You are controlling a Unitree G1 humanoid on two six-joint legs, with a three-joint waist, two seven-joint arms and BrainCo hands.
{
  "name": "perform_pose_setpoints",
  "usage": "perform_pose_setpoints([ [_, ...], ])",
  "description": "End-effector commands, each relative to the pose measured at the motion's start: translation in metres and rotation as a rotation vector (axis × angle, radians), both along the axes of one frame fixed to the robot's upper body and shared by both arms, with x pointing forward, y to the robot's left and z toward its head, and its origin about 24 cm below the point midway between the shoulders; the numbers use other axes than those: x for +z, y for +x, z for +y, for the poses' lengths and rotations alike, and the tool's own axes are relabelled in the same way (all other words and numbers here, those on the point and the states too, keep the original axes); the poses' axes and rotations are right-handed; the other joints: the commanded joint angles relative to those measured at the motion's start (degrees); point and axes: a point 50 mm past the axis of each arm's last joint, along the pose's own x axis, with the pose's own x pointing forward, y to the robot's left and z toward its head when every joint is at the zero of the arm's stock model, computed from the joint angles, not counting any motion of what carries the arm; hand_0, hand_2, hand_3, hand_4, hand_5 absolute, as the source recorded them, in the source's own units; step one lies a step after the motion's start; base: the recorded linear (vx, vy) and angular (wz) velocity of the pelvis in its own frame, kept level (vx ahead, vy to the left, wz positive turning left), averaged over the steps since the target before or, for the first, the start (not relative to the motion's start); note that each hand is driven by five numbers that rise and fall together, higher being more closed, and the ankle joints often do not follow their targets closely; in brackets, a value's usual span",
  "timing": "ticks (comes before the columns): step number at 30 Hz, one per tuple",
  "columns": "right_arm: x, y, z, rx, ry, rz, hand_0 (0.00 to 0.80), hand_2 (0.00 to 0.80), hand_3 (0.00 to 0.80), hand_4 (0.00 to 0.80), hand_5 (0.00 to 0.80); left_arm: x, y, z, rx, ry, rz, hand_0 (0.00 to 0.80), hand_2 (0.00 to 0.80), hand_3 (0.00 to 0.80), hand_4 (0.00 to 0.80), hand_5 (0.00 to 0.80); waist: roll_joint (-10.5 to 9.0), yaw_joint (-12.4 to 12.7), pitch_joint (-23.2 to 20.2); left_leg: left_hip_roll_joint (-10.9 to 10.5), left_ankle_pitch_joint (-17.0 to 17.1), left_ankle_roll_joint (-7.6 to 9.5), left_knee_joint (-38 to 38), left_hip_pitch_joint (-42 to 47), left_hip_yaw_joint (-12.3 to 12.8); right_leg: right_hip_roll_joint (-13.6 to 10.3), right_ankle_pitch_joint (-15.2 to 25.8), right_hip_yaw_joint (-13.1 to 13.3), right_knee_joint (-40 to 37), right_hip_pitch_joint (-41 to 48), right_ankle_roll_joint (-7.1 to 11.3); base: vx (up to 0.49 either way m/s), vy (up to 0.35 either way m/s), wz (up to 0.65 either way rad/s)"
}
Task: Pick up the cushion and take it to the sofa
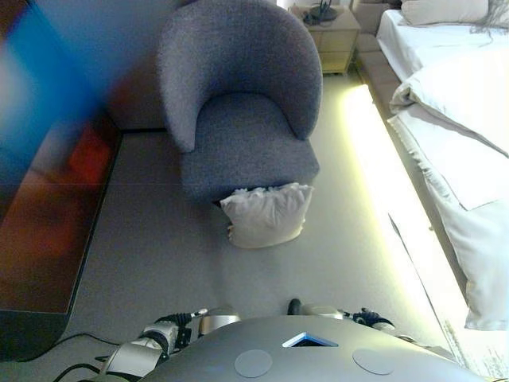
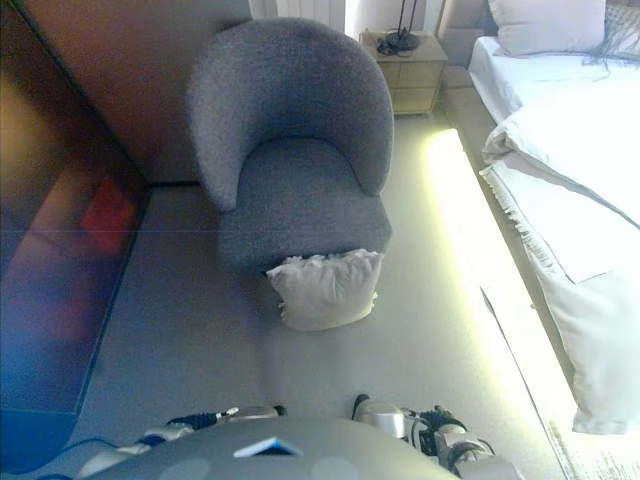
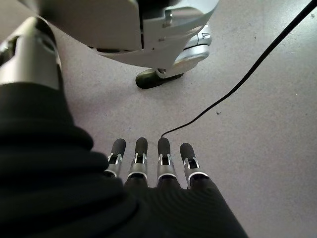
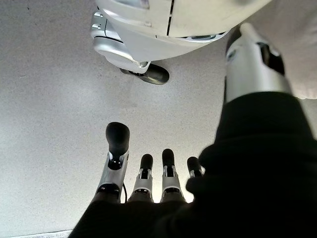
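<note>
In the left eye view, a pale cushion (image 1: 266, 215) was seen on the grey floor (image 1: 151, 255), leaning against the front edge of a grey armchair (image 1: 238, 103), which is presumably the sofa meant. A bed (image 1: 457, 119) stood along the floor's right edge, with a nightstand (image 1: 330, 36) at its far end.

In the right eye view, the same layout was shown: the cushion touched the chair's front and nothing was held.

In the left wrist view, the left hand (image 3: 158, 166) was seen hanging over bare floor, its fingers straight and relaxed, empty.

In the right wrist view, the right hand (image 4: 148, 178) was shown likewise, fingers extended and thumb apart, holding nothing.

The pickup was judged not yet begun. A reach down could go wrong: the soft, frilled cushion might be pinched by only an edge and slip out, or be pushed further against the chair base, since both hands were well apart from it.
</note>
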Motion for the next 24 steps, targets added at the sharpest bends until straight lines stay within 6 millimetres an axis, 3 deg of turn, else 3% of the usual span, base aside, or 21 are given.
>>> perform_pose_setpoints([
  [1, 0.005, 0.036, -0.002, 0.071, -0.018, -0.054, 0.0, 0.0, 0.0, 0.0, 0.0, 0.002, 0.022, -0.001, 0.045, 0.014, -0.072, 0.0, 0.0, 0.0, 0.0, 0.0, -5.39, 0.69, 3.91, 1.02, -3.18, 1.53, 17.27, -6.86, -0.56, -3.22, -2.98, 0.37, 4.16, -0.26, 1.09, -0.009, -0.176, -0.01],
  [3, 0.008, 0.043, -0.007, 0.077, -0.031, -0.065, 0.0, 0.0, 0.0, 0.0, 0.0, 0.002, 0.023, -0.003, 0.079, -0.011, -0.09, 0.0, 0.0, 0.0, 0.0, 0.0, -6.0, 1.53, 5.83, 1.87, -1.29, 1.96, 27.04, -12.47, -1.88, -3.49, -3.18, 1.35, 5.65, -0.5, -0.33, 0.017, -0.146, -0.03],
  [6, 0.01, 0.048, -0.012, 0.067, -0.038, -0.078, 0.0, 0.0, 0.0, 0.0, 0.0, 0.0, 0.019, -0.006, 0.13, -0.048, -0.085, 0.0, 0.0, 0.0, 0.0, 0.0, -4.89, 3.35, 7.6, -0.29, -0.03, 2.39, 27.81, -17.0, -3.29, -2.39, -4.87, 2.76, 6.43, 1.35, -0.69, 0.134, -0.014, -0.19],
  [8, 0.011, 0.048, -0.015, 0.074, -0.041, -0.077, 0.0, 0.0, 0.0, 0.0, 0.0, -0.001, 0.011, -0.007, 0.127, -0.052, -0.061, 0.0, 0.0, 0.0, 0.0, 0.0, -3.15, 4.72, 7.84, -1.82, 2.49, 1.83, 20.97, -17.79, -2.8, -0.66, -6.77, 4.06, 6.21, 3.73, -0.21, 0.301, 0.048, -0.16],
  [11, 0.01, 0.043, -0.017, 0.074, -0.052, -0.066, 0.0, 0.0, 0.0, 0.0, 0.0, -0.002, -0.003, -0.008, 0.165, -0.063, -0.026, 0.0, 0.0, 0.0, 0.0, 0.0, -0.74, 6.59, 7.03, -1.54, 8.2, 0.49, 8.55, -19.23, -0.48, 1.37, -10.39, 5.55, 5.49, 8.96, 0.23, 0.428, 0.064, -0.12],
  [13, 0.01, 0.04, -0.016, 0.084, -0.054, -0.05, 0.0, 0.0, 0.0, 0.0, 0.0, -0.003, -0.011, -0.008, 0.197, -0.072, -0.008, 0.0, 0.0, 0.0, 0.0, 0.0, 0.07, 8.31, 6.19, -1.19, 11.84, -0.44, 2.54, -20.49, -1.38, 1.89, -12.92, 7.98, 4.96, 12.98, 0.31, 0.512, 0.066, 0.17],
  [20, 0.007, 0.027, -0.014, 0.114, -0.06, 0.03, 0.0, 0.0, 0.0, 0.0, 0.0, -0.003, -0.028, -0.007, 0.223, -0.046, 0.042, 0.0, 0.0, 0.0, 0.0, 0.0, 0.35, 11.56, 2.98, 2.72, 13.51, -2.15, -3.16, -24.38, -1.09, -0.46, -21.51, 11.76, 6.53, 20.56, 1.52, 0.58, 0.126, -0.35],
  [22, 0.006, 0.025, -0.014, 0.096, -0.064, 0.046, 0.0, 0.0, 0.0, 0.0, 0.0, -0.003, -0.029, -0.007, 0.222, -0.051, 0.054, 0.0, 0.0, 0.0, 0.0, 0.0, 0.43, 11.79, 2.35, 3.68, 13.7, -1.95, -1.91, -25.06, -0.76, -1.72, -23.68, 12.46, 8.29, 21.75, 2.06, 0.629, 0.244, -0.39],
  [24, 0.006, 0.024, -0.014, 0.071, -0.068, 0.053, 0.0, 0.0, 0.0, 0.0, 0.0, -0.003, -0.026, -0.005, 0.221, -0.043, 0.055, 0.0, 0.0, 0.0, 0.0, 0.0, -0.15, 11.64, 1.81, 3.55, 12.82, -0.81, -0.11, -24.78, 0.39, -4.04, -22.71, 11.87, 10.58, 22.2, 3.64, 0.594, 0.288, -0.2],
])
